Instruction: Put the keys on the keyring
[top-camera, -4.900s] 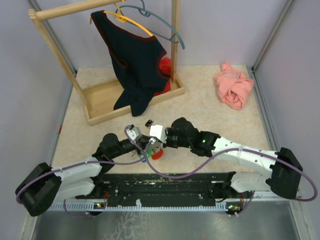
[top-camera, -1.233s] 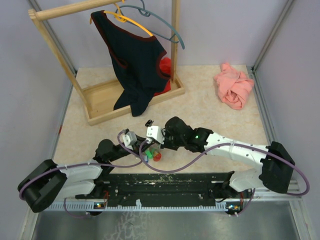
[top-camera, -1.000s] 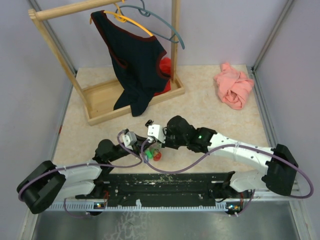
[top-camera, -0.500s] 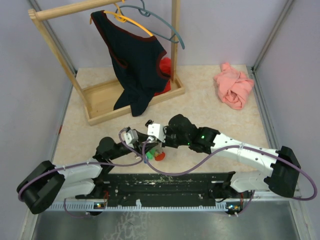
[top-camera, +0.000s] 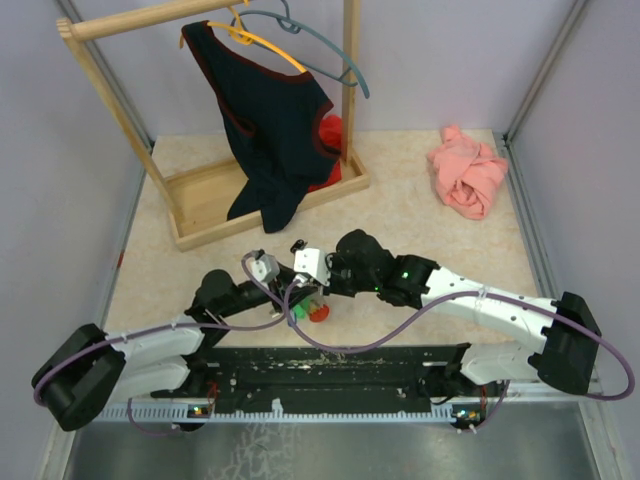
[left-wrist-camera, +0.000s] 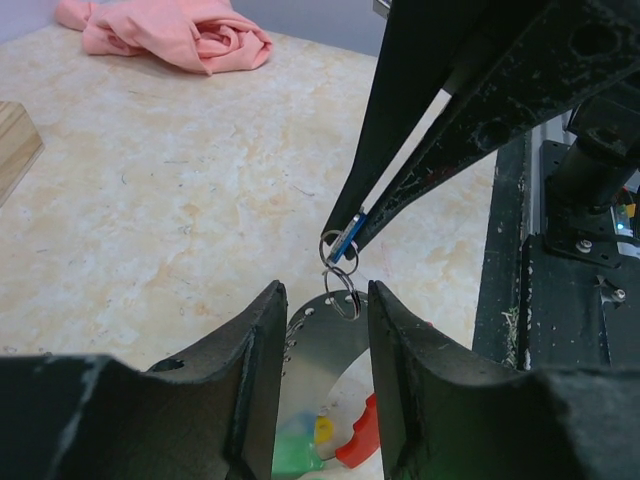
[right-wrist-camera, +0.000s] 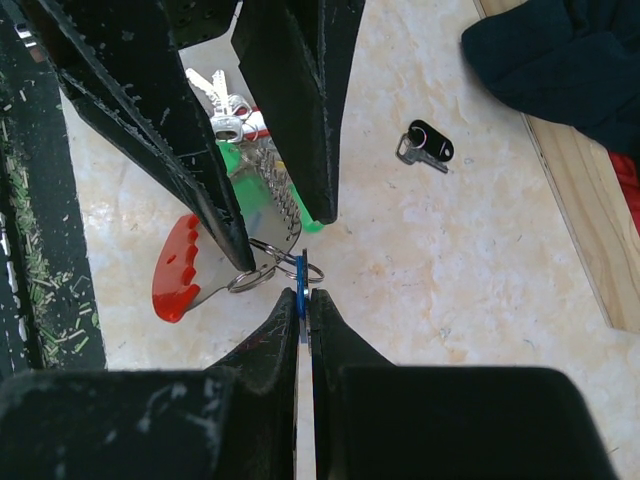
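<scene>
My right gripper (right-wrist-camera: 303, 300) is shut on a blue-headed key (right-wrist-camera: 301, 283), held edge-on well above the table. The key's top sits at the thin wire keyring (right-wrist-camera: 268, 262). From the left wrist view, the keyring (left-wrist-camera: 341, 278) hangs below the blue key (left-wrist-camera: 348, 238) and attaches to a silvery plate (left-wrist-camera: 325, 340) with red, green and yellow parts. My left gripper (left-wrist-camera: 325, 295) is open, one finger on each side of the ring and plate. More silvery keys (right-wrist-camera: 222, 100) lie by the green part. From above, both grippers (top-camera: 288, 298) (top-camera: 312, 290) meet near the front edge.
A black-headed key (right-wrist-camera: 427, 146) lies alone on the table beyond the grippers. A wooden rack (top-camera: 200, 200) with a dark garment (top-camera: 270, 120) stands at the back left. A pink cloth (top-camera: 468, 170) lies at the back right. The black base rail (top-camera: 330, 365) runs along the near edge.
My left wrist has shifted slightly away and to the right, and its jaws now stand apart. The right gripper has stayed shut on the blue key, almost in place.
</scene>
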